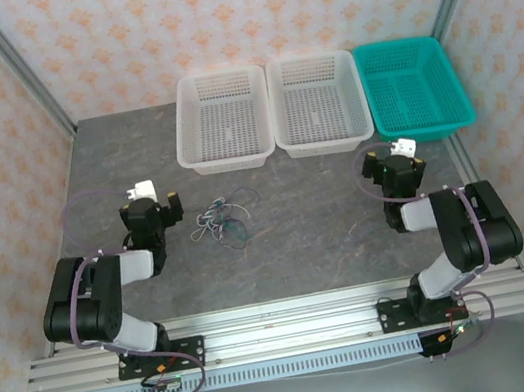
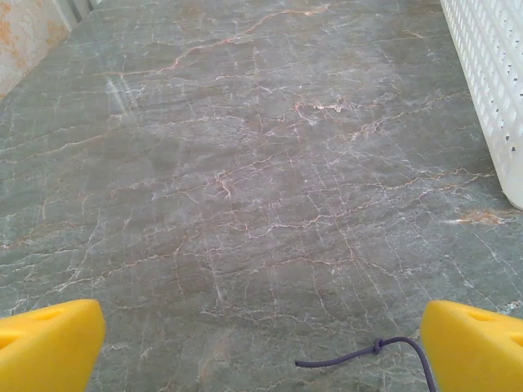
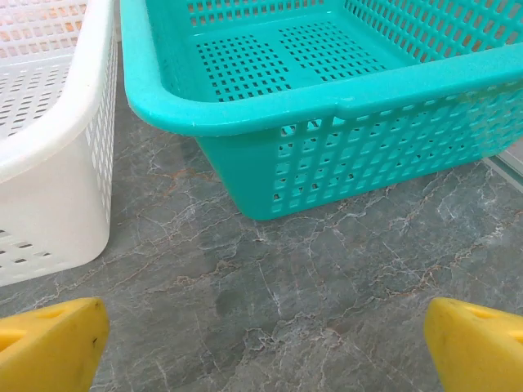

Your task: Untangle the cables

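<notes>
Left pincer (image 2: 261,353) and right pincer (image 3: 261,347): each has its yellow pads (image 2: 49,343) spread wide apart and grips nothing. Both are held low over the surface, apparently parked off the work so that the wires lie undisturbed until a grasp is chosen. Pale wallpapered walls with an orange floral motif (image 1: 211,22), framed by slanting aluminium posts (image 1: 16,67), enclose the cell on three sides. Dark grey, marble-veined worktop (image 1: 328,225): flat and matt, a smooth bed on which thin wire should slide freely. Two white perforated plastic baskets (image 1: 228,161) and one teal perforated plastic basket (image 1: 423,132) stand close together in a row along the far edge, probably as bins for separated strands; the right pincer faces the teal one. Tangle of thin flexible cables (image 1: 220,218), white, green and dark purplish-grey, lies loose on the worktop between the arms, near the left pincer and well apart from the right. Thin dark purple strand end (image 2: 359,351), bearing a small knot, lies beside the left pincer's right pad; its link to the tangle cannot be told.
</notes>
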